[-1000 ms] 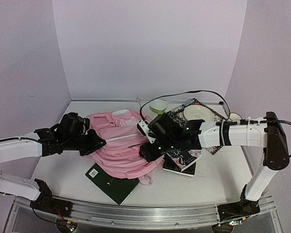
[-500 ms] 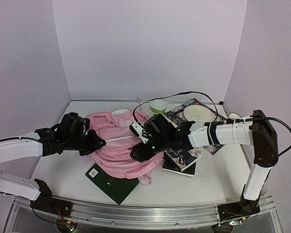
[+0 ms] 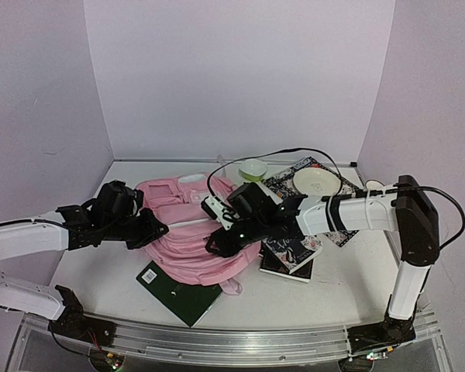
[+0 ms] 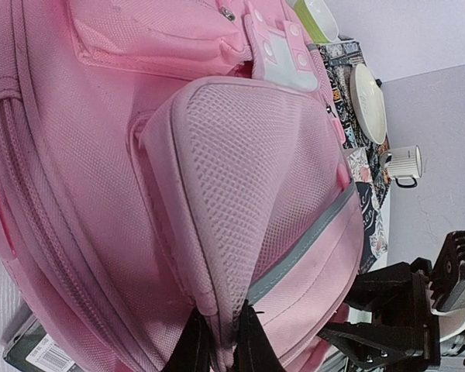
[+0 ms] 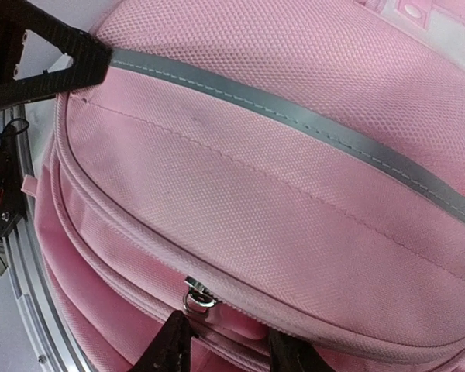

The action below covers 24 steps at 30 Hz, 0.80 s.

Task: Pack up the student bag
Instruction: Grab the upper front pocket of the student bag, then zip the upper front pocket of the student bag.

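Note:
The student bag [image 3: 187, 229], a soft pink backpack, lies in the middle of the table. My left gripper [image 3: 160, 227] is at its left side, shut on a fold at the edge of the bag's mesh pocket [image 4: 240, 194], and the left gripper [image 4: 221, 342] pinches that fold tightly. My right gripper [image 3: 216, 245] is down on the bag's near right side. In the right wrist view the right gripper [image 5: 226, 349] has its jaws partly apart on either side of the pink zip pull [image 5: 236, 319], just beside the metal slider [image 5: 198, 296].
A dark green book [image 3: 180, 288] lies partly under the bag's near edge. Patterned books [image 3: 293, 254] lie to the right under my right arm. Behind them are a green bowl [image 3: 253, 169], a cream plate [image 3: 318, 181] and a white mug [image 3: 374, 186].
My right gripper has moved left across the bag onto its zip, and its jaws have narrowed around the pull. The left gripper has kept its hold and not moved.

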{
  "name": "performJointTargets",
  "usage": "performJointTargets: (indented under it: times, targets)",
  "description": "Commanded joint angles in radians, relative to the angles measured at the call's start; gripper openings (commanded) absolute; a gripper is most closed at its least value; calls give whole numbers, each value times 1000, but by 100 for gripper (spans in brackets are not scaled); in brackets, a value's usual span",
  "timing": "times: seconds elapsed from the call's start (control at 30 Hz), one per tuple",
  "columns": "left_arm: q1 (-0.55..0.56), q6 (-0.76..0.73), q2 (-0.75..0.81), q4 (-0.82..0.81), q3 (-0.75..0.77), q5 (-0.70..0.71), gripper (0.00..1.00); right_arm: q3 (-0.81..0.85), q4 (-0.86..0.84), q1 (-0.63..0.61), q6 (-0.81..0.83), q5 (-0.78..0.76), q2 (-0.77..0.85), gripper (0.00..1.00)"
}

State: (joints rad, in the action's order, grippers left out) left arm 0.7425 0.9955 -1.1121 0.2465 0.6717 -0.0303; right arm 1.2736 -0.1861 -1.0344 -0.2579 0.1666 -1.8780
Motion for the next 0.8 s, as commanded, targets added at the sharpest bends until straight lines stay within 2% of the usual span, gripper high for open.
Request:
performJointTargets:
  times: [0.0, 0.13, 0.3, 0.4, 0.5, 0.77]
  targets:
    - [15, 0, 28, -98, 12, -40, 0, 38, -105, 1, -1, 10, -25, 27]
    - [15, 0, 40, -96, 5, -29, 0, 24, -108, 2, 9, 2, -22, 12]
    - [15, -8, 49, -85, 1, -16, 0, 7, -111, 2, 3, -4, -8, 0]
    - [15, -23, 71, -33, 13, 19, 0, -22, -110, 8, 8, -39, 20, 0]
    - [14, -45, 95, 51, 41, 111, 0, -59, -76, 19, 16, -76, 66, 0]
    - [-15, -85, 138, 259, 78, 249, 0, -129, 110, 100, 80, -163, 190, 0]
